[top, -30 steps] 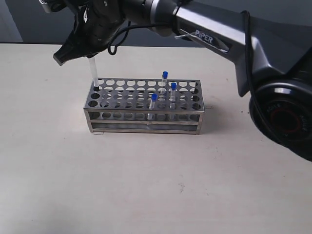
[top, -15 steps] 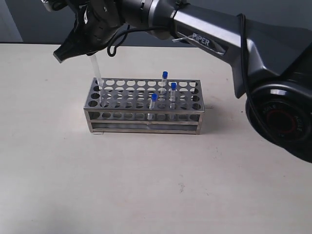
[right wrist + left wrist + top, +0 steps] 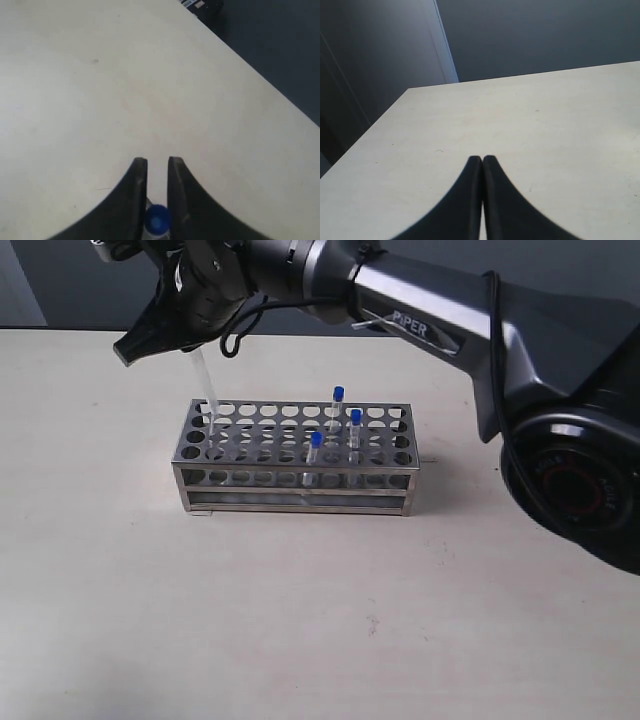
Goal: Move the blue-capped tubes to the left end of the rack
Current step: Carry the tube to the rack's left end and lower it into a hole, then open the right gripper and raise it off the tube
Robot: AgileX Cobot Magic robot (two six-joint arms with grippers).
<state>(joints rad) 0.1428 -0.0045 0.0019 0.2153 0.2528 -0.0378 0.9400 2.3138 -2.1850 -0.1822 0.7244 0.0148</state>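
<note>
Blue-capped tubes (image 3: 354, 430): three stand upright in the rack (image 3: 290, 480), right of centre toward its 3 o'clock end in the exterior view, and are not yet transferred. The fourth tube (image 3: 203, 388) is gripped at its blue cap (image 3: 158, 219) by the right end effector (image 3: 155, 164), with the jaws narrow on either side of it. That arm reaches across to the rack's 9 o'clock end because that end is the target. The fourth tube leans with its top toward 11 o'clock and its lower end at a hole near the end column; the row cannot be determined. In judgement, the tilt should be straightened before lowering. The left end effector (image 3: 482, 161) is closed on nothing above the bare table (image 3: 545, 125), apparently parked clear of the work.
</note>
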